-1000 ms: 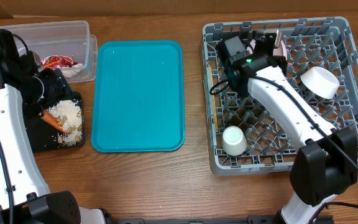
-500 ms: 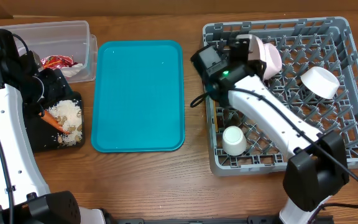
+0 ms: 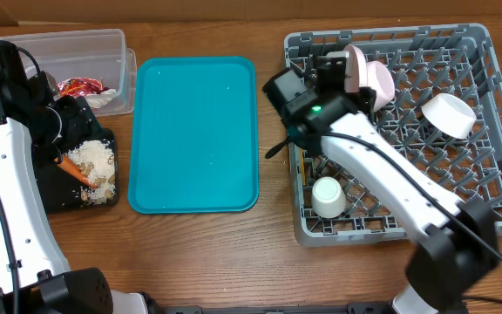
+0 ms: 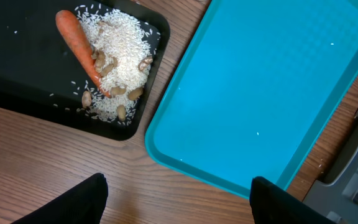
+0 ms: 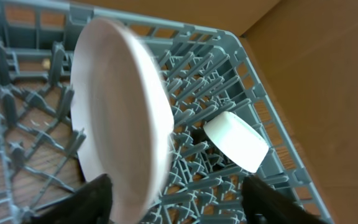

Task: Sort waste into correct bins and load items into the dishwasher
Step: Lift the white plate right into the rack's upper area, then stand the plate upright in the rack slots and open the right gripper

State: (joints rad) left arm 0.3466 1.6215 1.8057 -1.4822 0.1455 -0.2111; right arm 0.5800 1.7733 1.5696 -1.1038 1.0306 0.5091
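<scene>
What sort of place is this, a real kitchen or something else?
Probably a robot test bench staged for dish clearing, not a kitchen: a grey dish rack, a teal tray and a black waste tray sit on a wooden table.

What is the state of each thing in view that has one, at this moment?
left hand, open, holding nothing.
right hand, open.
plate, standing on edge in the dish rack.
bowl, tilted among the rack's pegs.
cup, standing in the rack.
clear tub, holding the red wrapper.
black tray, holding the carrot and crumbs.
</scene>
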